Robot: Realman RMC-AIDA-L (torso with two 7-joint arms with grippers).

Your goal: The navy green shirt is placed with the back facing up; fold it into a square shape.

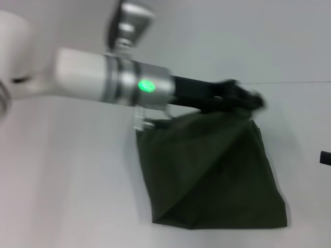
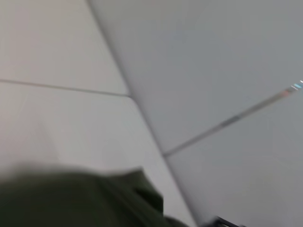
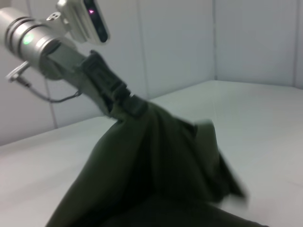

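Observation:
The navy green shirt (image 1: 212, 175) is a dark olive bundle on the white table (image 1: 67, 181), with one corner pulled up into a tent shape. My left arm reaches across from the left, and my left gripper (image 1: 247, 99) is shut on that raised corner above the table. In the right wrist view the left gripper (image 3: 130, 105) pinches the fabric peak and the shirt (image 3: 156, 175) drapes down from it. The left wrist view shows a fold of the shirt (image 2: 75, 198) along the bottom. A small dark part of my right gripper (image 1: 326, 157) shows at the far right edge, apart from the shirt.
White walls (image 1: 258, 41) stand behind the table, meeting it along a seam. Bare white table surface (image 3: 265, 123) lies left of and in front of the shirt.

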